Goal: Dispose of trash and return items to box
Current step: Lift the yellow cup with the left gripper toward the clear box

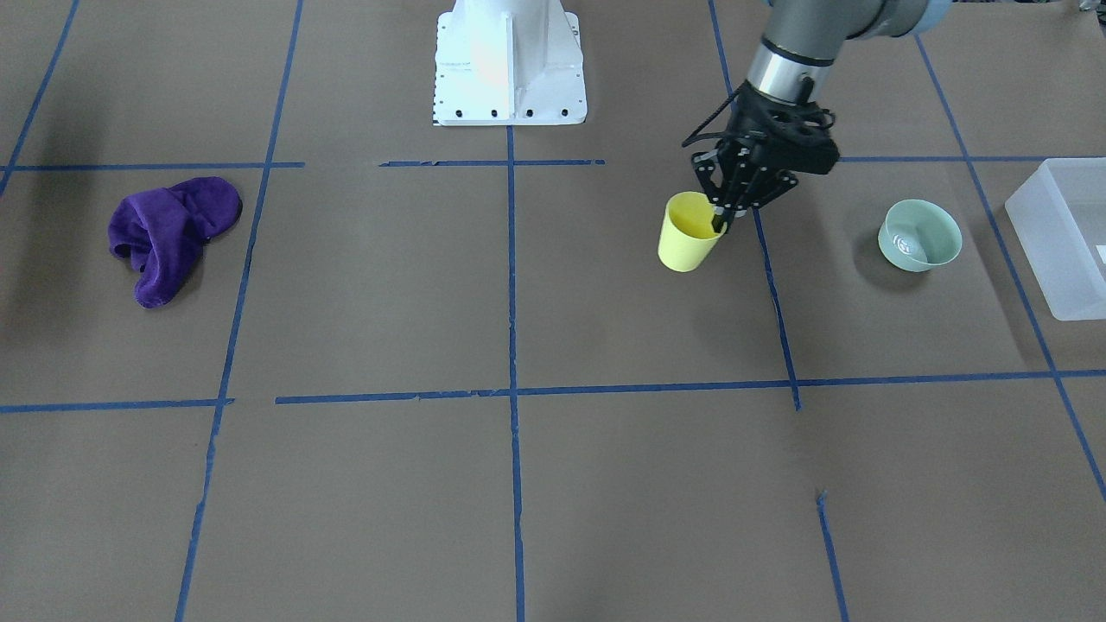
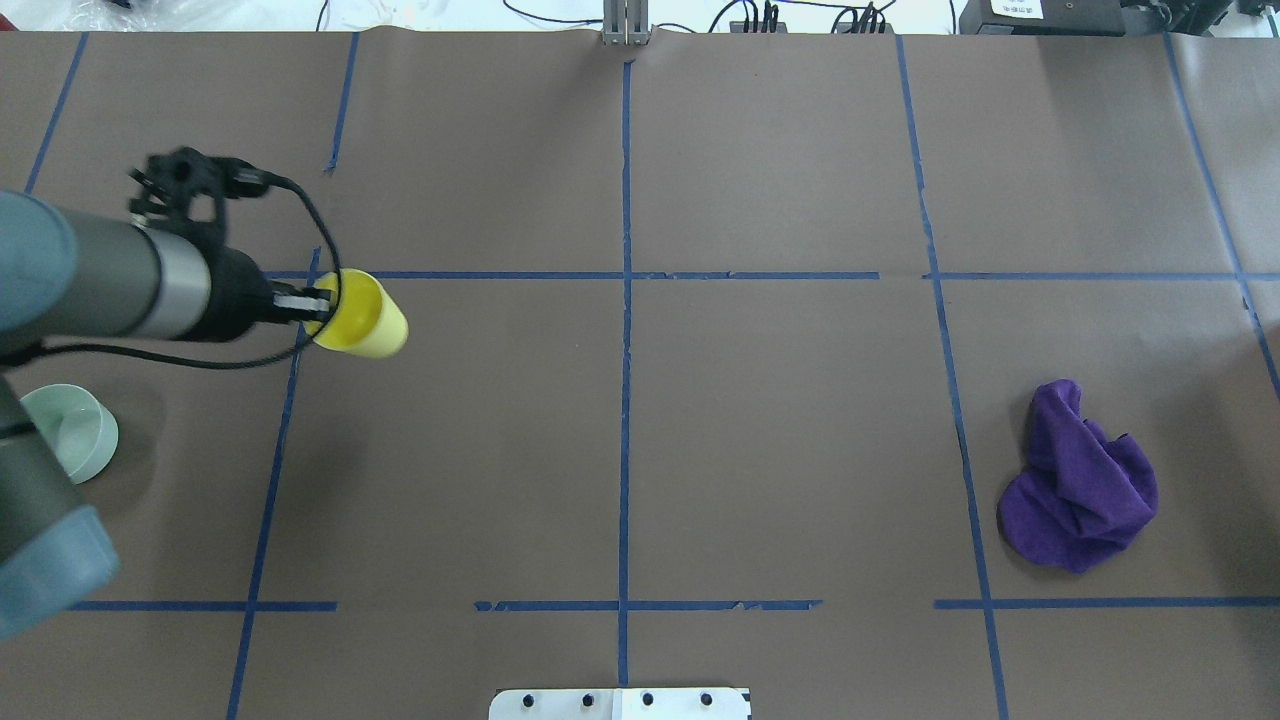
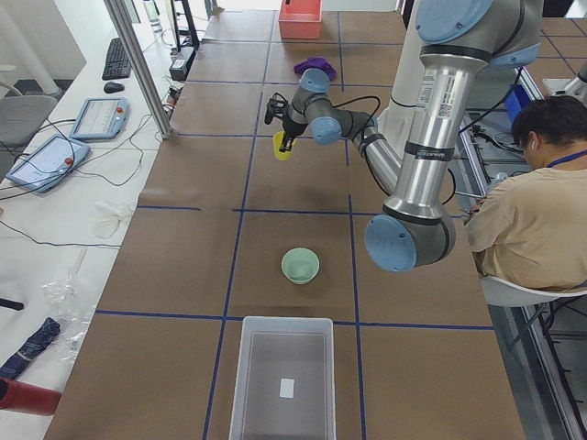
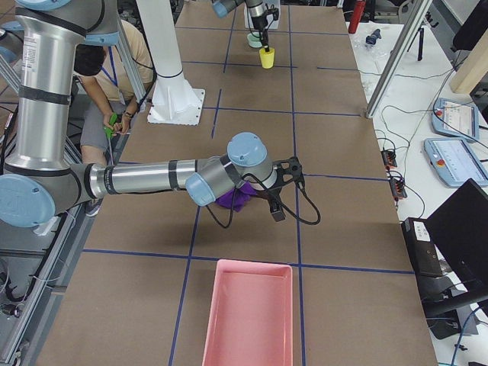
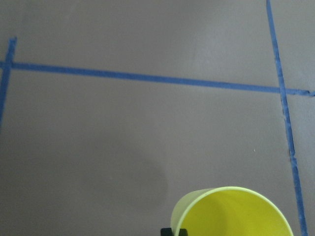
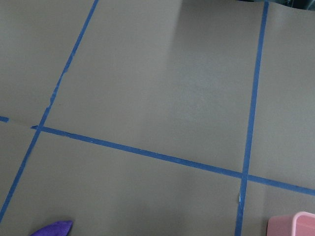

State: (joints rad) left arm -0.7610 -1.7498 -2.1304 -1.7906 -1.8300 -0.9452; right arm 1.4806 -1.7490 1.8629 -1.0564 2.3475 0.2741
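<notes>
The yellow cup point(image 1: 689, 231) hangs above the middle of the table's left half; it also shows in the overhead view point(image 2: 365, 318) and fills the bottom of the left wrist view point(image 5: 231, 211). My left gripper point(image 1: 724, 220) is shut on the cup's rim, one finger inside and one outside. The cup is off the table. The mint-green bowl point(image 1: 920, 235) sits upright between the cup and the translucent box point(image 1: 1063, 233), which is at the table's left end. My right gripper point(image 4: 278, 204) hovers over the purple cloth; I cannot tell whether it is open or shut.
The purple cloth point(image 1: 168, 233) lies crumpled on the table's right half. A pink tray point(image 4: 248, 313) stands at the table's right end. The white robot base point(image 1: 510, 65) is at the table's back middle. A seated person point(image 3: 527, 211) is behind the robot.
</notes>
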